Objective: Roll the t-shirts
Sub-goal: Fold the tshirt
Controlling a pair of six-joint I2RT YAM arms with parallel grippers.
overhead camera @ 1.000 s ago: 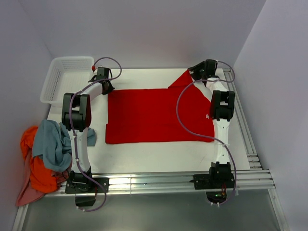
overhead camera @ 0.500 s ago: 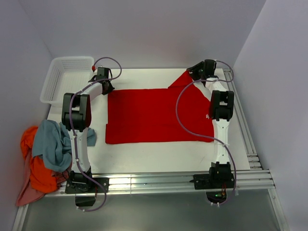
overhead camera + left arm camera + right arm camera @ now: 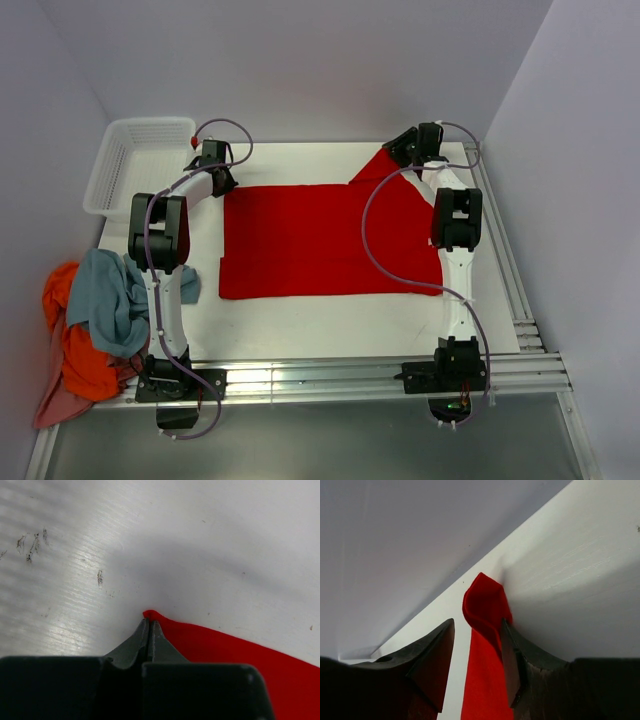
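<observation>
The red t-shirt (image 3: 330, 240) is spread flat on the tabletop (image 3: 300, 320). Its far left corner is clamped between the fully closed left jaws. At its far right corner, a raised fold of cloth is flanked by the parted right jaws; the fold is laid against one finger (image 3: 514, 652) and kept clear of the other. A grey-blue t-shirt (image 3: 110, 295) and an orange t-shirt (image 3: 75, 350) are heaped well to its left.

White perforated basket (image 3: 106, 168) at far-left corner, scuffed white tabletop (image 3: 320, 325), aluminium rails (image 3: 320, 376)
</observation>
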